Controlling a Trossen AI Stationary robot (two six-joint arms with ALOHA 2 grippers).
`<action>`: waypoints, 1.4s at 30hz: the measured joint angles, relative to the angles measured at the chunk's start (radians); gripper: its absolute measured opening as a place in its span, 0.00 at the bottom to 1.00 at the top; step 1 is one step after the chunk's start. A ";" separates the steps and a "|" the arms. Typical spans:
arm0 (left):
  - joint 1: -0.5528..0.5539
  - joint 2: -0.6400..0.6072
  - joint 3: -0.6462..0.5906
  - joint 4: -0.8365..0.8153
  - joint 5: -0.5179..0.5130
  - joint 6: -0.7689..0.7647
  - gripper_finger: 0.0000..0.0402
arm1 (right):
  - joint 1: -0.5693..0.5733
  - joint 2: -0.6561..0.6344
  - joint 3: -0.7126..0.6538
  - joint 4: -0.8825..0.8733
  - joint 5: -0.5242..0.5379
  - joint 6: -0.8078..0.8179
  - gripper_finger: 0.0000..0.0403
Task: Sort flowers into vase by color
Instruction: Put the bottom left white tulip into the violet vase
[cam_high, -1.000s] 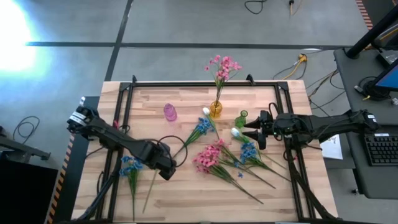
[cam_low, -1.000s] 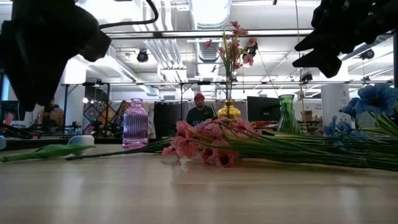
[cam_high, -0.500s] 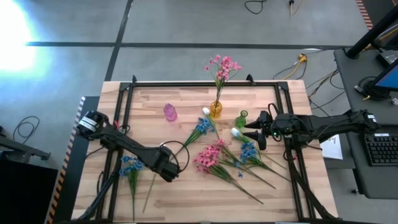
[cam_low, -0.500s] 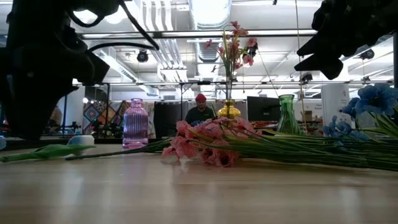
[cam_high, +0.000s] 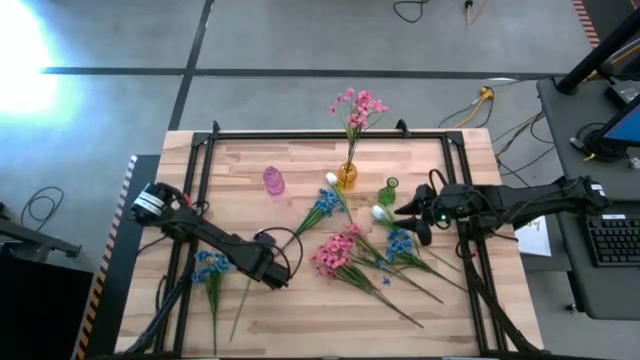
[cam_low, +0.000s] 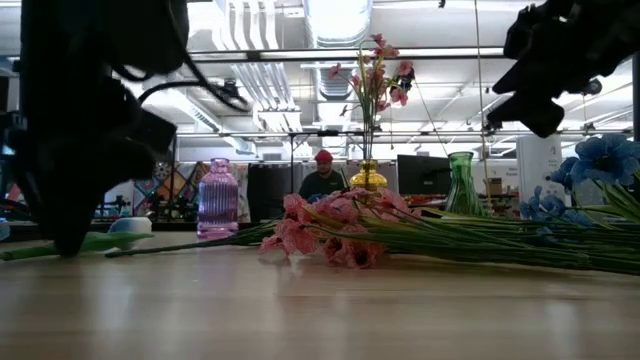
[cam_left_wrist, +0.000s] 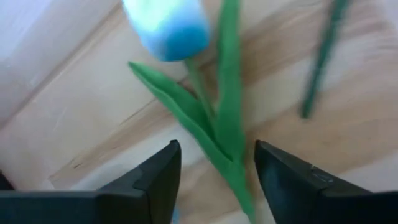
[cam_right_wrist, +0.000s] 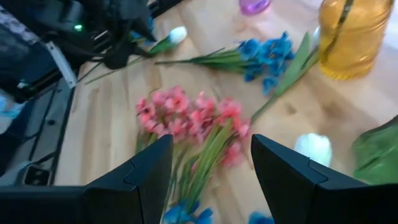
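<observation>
Your left tool (cam_left_wrist: 211, 180) stands part open, straddling the green stem of the white bud flower (cam_left_wrist: 166, 25) lying flat on the desk (cam_left_wrist: 74, 124), gripping nothing yet. It looks light and springy: pinch the stem between the fingers (cam_left_wrist: 155, 183), not the soft bud ahead.

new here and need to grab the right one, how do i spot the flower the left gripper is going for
Start at the purple vase on the wooden table and come toward the table's front-left, where the left gripper sits low. Between its fingers lies a white bud on a broad-leaved green stem, single and pale, unlike the clustered blue flowers beside it.
</observation>
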 joint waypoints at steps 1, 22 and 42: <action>0.000 0.003 -0.006 0.001 0.000 -0.012 0.45 | 0.003 0.000 0.000 -0.002 -0.010 0.009 0.52; -0.006 0.015 -0.022 0.018 -0.018 -0.029 0.02 | 0.061 0.000 0.000 -0.001 -0.016 0.049 0.52; -0.012 -0.188 0.007 0.030 -0.187 0.076 0.00 | 0.061 0.000 0.000 0.004 -0.012 0.014 0.52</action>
